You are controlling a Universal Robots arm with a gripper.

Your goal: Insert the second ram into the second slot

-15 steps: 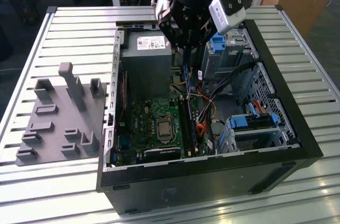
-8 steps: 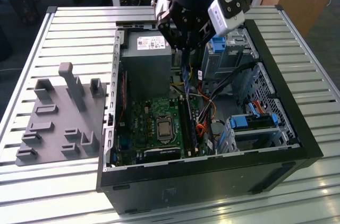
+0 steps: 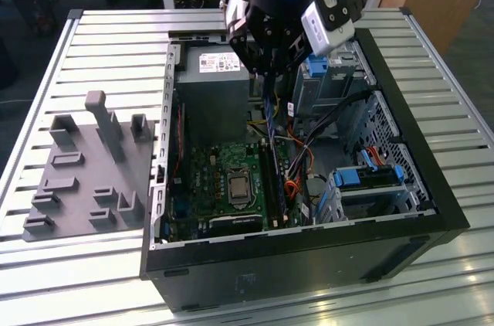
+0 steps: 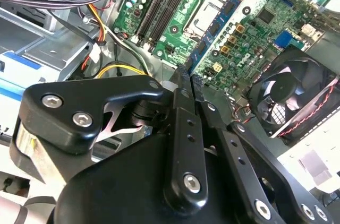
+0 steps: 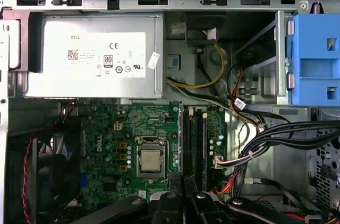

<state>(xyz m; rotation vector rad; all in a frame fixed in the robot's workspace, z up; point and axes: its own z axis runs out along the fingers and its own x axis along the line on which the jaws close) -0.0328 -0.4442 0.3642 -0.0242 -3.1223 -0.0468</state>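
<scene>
Your end effector (image 4: pixel 184 78) grips the ram (image 4: pixel 215 35) tight; line it up square over the slots (image 5: pixel 194 139), then press evenly.

Slatted metal table (image 3: pixel 116 32), open black computer case (image 3: pixel 309 260) lying on it, grey pegged fixture plate (image 3: pixel 77 187) beside

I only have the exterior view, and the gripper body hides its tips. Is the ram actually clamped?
Observer: Yes. In the second wrist view the gripper is shut on one end of the ram.
Operator: Is it seated in a slot yet?
Observer: No. In the first wrist view it shows edge-on between the CPU socket and the slots, not in either.
</scene>
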